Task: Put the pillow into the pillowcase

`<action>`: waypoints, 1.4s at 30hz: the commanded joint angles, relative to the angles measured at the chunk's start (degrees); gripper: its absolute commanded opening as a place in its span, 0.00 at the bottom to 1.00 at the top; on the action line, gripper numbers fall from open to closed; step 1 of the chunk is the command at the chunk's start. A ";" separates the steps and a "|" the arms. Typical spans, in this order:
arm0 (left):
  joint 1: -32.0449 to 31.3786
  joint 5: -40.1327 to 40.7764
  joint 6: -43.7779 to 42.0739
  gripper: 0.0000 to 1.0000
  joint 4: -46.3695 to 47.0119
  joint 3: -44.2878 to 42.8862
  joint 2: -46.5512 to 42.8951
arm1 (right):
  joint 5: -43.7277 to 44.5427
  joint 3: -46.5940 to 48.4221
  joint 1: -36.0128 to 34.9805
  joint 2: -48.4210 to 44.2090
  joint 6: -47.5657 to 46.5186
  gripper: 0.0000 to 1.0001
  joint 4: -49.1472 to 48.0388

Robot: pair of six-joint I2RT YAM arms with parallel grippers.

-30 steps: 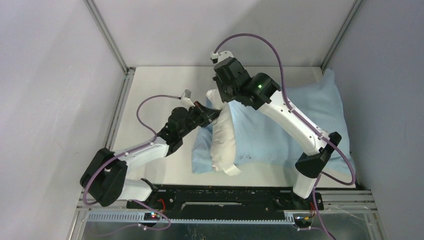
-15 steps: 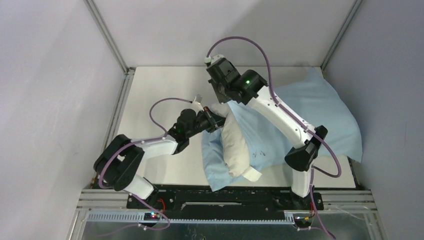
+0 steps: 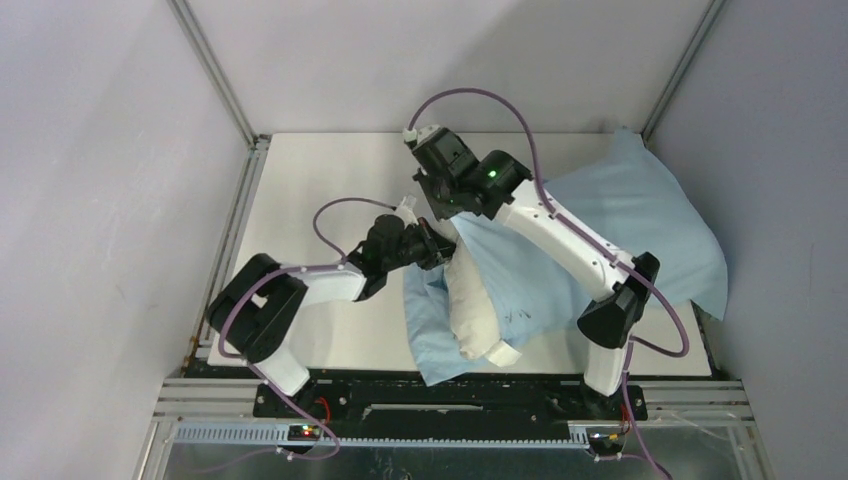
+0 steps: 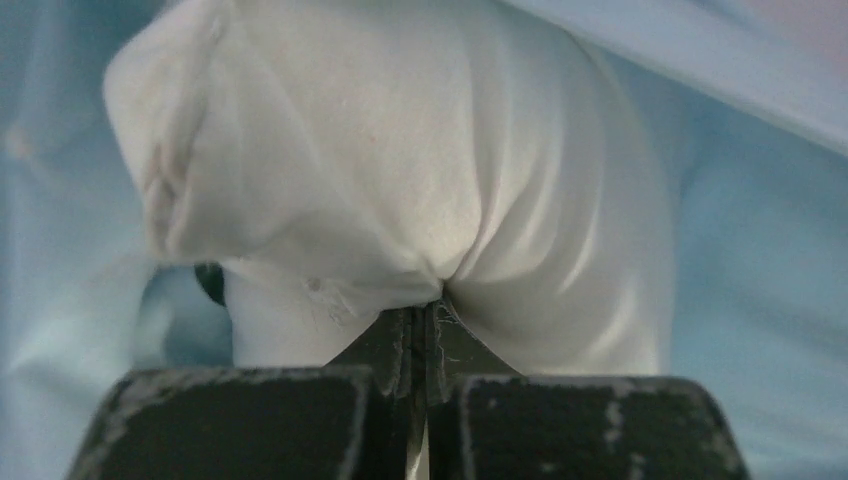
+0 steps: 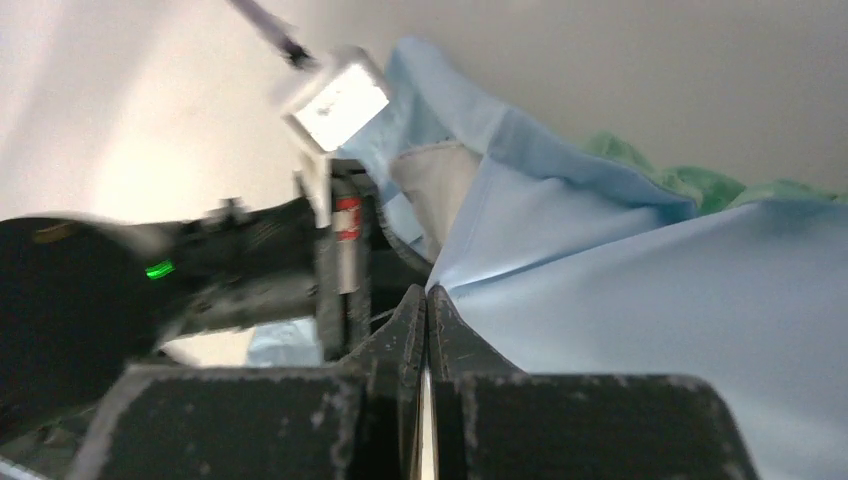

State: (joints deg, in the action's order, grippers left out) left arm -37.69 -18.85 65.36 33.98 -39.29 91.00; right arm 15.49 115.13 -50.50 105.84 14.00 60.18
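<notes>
The off-white pillow (image 3: 470, 300) pokes out of the open left end of the light blue pillowcase (image 3: 610, 230), its white tag (image 3: 503, 352) at the near end. My left gripper (image 3: 432, 248) is shut on a pinch of the pillow's cloth (image 4: 400, 170) at its far-left corner, with blue pillowcase fabric (image 4: 760, 280) around it. My right gripper (image 3: 440, 205) sits just behind it, shut on the upper edge of the pillowcase's (image 5: 650, 290) opening and holding it up. A sliver of the pillow (image 5: 440, 185) shows inside the opening.
The white table (image 3: 320, 180) is walled by grey panels on the left, back and right. The pillowcase's far right corner (image 3: 700, 270) bunches against the right wall. In the right wrist view, the left arm's wrist (image 5: 250, 260) is close to the left of the jaws.
The left arm has moved down and slightly to the right with the pillow. Pillow and pillowcase have shifted right, and the case's right end has ridden up the wall. The right gripper has moved down.
</notes>
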 commanded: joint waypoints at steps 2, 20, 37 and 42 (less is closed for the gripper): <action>-0.93 -5.21 1.99 0.00 6.71 -8.85 4.63 | -9.67 15.47 -2.56 -0.69 -0.28 0.00 -2.71; 5.01 3.71 -2.86 0.16 -1.92 -7.95 -1.36 | -5.88 1.36 1.86 -4.45 4.02 0.65 -4.45; 6.83 3.30 -7.10 0.48 -9.45 4.23 -15.29 | 25.63 -15.60 -7.00 -12.64 11.73 0.76 2.44; 2.84 3.91 -6.56 0.55 -9.02 2.38 -12.41 | 27.18 -17.12 -6.90 -9.98 14.13 0.73 4.71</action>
State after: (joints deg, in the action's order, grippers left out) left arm -31.94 -14.33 60.01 24.12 -36.10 77.69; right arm 37.67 97.95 -57.63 94.83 24.05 62.46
